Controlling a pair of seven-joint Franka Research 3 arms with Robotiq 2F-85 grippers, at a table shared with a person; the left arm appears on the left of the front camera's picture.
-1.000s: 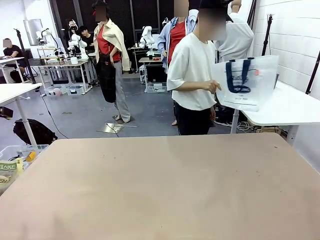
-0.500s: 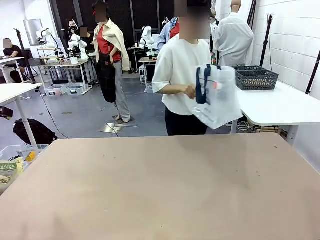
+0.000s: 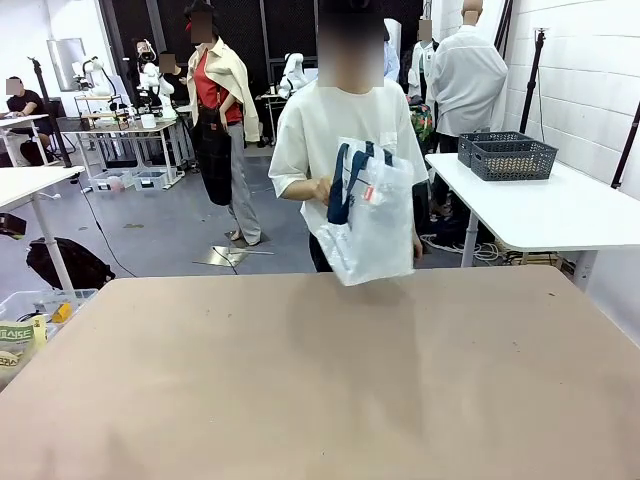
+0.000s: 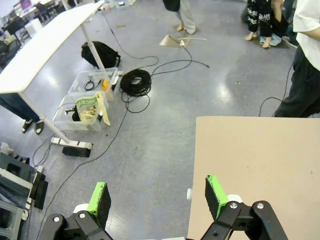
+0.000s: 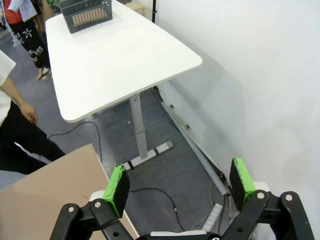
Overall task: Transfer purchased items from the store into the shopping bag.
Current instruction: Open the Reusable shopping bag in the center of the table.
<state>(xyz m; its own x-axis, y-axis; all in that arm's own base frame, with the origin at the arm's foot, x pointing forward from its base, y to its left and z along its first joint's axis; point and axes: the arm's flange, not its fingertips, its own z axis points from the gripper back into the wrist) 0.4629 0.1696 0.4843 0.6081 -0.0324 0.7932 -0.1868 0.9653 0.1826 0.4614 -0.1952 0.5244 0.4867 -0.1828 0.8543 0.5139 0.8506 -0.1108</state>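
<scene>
A person in a white T-shirt stands at the far edge of the brown table [image 3: 300, 380]. One hand holds the shopping bag [image 3: 372, 220] up by its navy handles, above the table's far edge. It is translucent white with a small red tag. The store, a dark grey mesh basket [image 3: 506, 156] [image 5: 84, 13], sits on a white side table [image 3: 560, 210] at the back right. Something tan shows through its mesh, but I cannot make out separate purchased items. My left gripper [image 4: 157, 200] hangs open over the floor beside the table's corner. My right gripper [image 5: 180, 182] is open over the floor near the wall.
Clear bins [image 4: 85, 102], a cable coil [image 4: 136, 80] and a black bag [image 4: 100, 52] lie on the floor left of the table. The white side table [image 5: 125, 60] stands close to the brown table's right corner [image 5: 50, 195]. Other people stand farther back.
The person has walked from the side table at the right to the middle of the far edge, carrying the bag along. The basket came into view behind.
</scene>
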